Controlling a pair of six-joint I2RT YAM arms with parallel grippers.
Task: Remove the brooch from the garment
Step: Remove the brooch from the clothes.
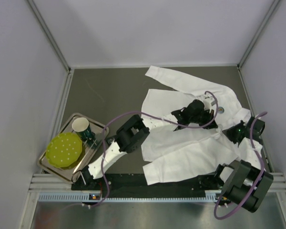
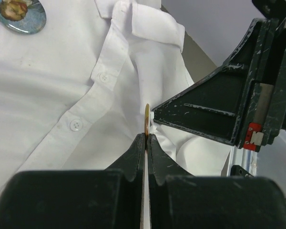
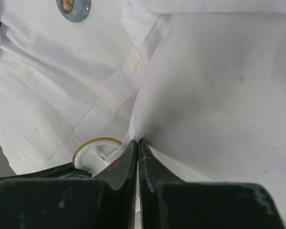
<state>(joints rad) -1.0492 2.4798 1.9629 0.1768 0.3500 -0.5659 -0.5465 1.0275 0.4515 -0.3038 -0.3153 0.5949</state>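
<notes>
The garment (image 1: 181, 143), a white collared shirt, lies spread over the dark table. My left gripper (image 2: 147, 136) is shut on a thin round brooch (image 2: 147, 117) seen edge-on, with a gold rim. In the right wrist view this brooch (image 3: 96, 151) shows a white back with a pin, still against the cloth. My right gripper (image 3: 138, 141) is shut on a raised fold of the garment (image 3: 205, 86) just beside it. A second, blue round brooch (image 1: 220, 110) sits pinned farther up near the collar. From above, the left gripper (image 1: 210, 116) and the right gripper (image 1: 230, 131) are close together.
A metal tray (image 1: 99, 125) at the left holds a yellow-green dotted disc (image 1: 64, 149) and a white cup (image 1: 80, 126). Purple cables (image 1: 128, 114) loop over both arms. Grey walls enclose the table on three sides.
</notes>
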